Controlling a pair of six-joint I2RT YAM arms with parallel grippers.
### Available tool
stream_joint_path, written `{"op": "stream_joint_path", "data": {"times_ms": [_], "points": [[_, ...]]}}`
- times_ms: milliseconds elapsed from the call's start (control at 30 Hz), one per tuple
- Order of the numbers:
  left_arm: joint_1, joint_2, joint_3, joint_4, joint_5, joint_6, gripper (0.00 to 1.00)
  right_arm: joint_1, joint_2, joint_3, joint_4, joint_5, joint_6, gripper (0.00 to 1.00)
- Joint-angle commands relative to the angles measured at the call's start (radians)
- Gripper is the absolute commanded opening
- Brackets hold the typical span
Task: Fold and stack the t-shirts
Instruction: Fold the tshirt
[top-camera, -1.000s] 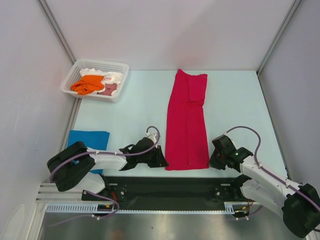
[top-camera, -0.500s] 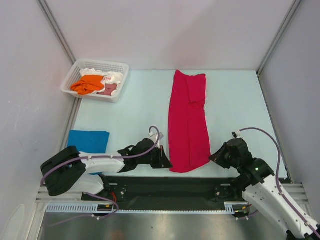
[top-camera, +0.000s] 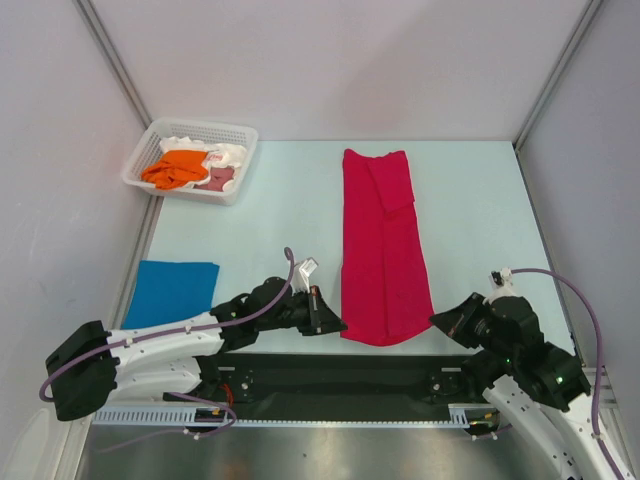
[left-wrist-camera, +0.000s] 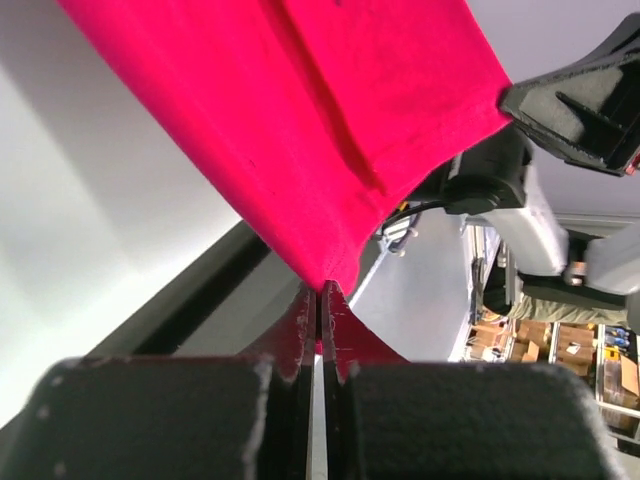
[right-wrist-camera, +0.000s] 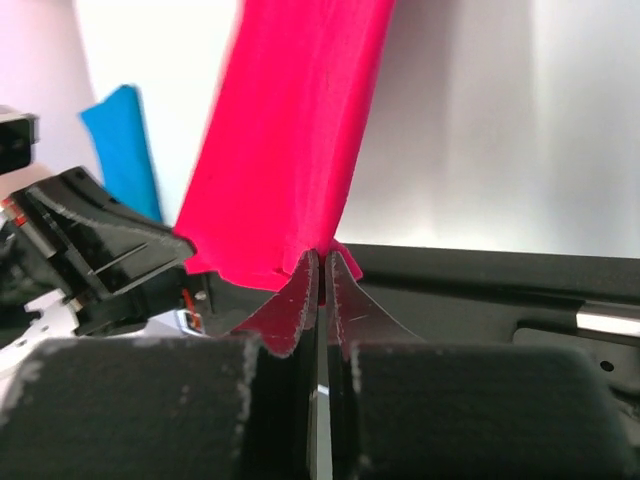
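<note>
**Both grippers clenched on near corners of red shirt**

The overhead view takes in the whole pale table (top-camera: 280, 220). The red shirt (top-camera: 383, 250) lies right of centre as a long strip running from the back edge toward the arms. The blue shirt (top-camera: 175, 290) lies flat at the near left. The white basket (top-camera: 205, 128) sits at the back left corner and holds an orange shirt (top-camera: 175, 168), a white shirt (top-camera: 232, 153) and a pink shirt (top-camera: 217, 178), all crumpled.

Only the wrist views show the grips. The left gripper (left-wrist-camera: 320, 292) has its jaws pressed together on the near-left hem corner. The right gripper (right-wrist-camera: 320, 255) is pinched the same way on the near-right corner. From above, both tips are dark shapes touching the hem, and the grip itself can't be made out. Each wrist view also catches the other arm's black gripper across the hem, and the right wrist view catches a slice of the blue shirt.

The red shirt is folded lengthwise with a crease line down it and a sleeve flap folded over at the far end. It is slightly wider at the near end, where the cloth rises off the table to the fingers.

The tabletop is matte, with a black strip along the near edge. Plain pale walls with metal corner posts stand around it.
</note>
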Motion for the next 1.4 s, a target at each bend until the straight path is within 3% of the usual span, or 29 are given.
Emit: {"op": "stream_joint_path", "data": {"times_ms": [0,300,633,833,1000,1367], "points": [[-0.011,-0.044,0.004,-0.036,-0.019,-0.024,0.0,0.001,-0.06,0.048,-0.076,-0.024,0.004,0.0],[-0.064,-0.016,0.02,-0.028,-0.048,-0.044,0.0,0.0,-0.052,0.058,-0.099,-0.009,0.003,0.0],[-0.044,0.086,0.117,-0.039,-0.078,-0.024,0.0,-0.004,0.202,0.126,-0.005,0.085,-0.071,0.0],[0.079,0.181,0.212,-0.039,-0.031,0.016,0.01,-0.104,0.501,0.184,0.182,0.031,-0.189,0.0],[0.186,0.258,0.295,-0.047,0.006,0.045,0.0,-0.396,0.671,0.181,0.394,-0.243,-0.313,0.0],[0.361,0.546,0.479,-0.008,0.083,0.114,0.0,-0.451,1.065,0.343,0.611,-0.297,-0.39,0.0]]}}
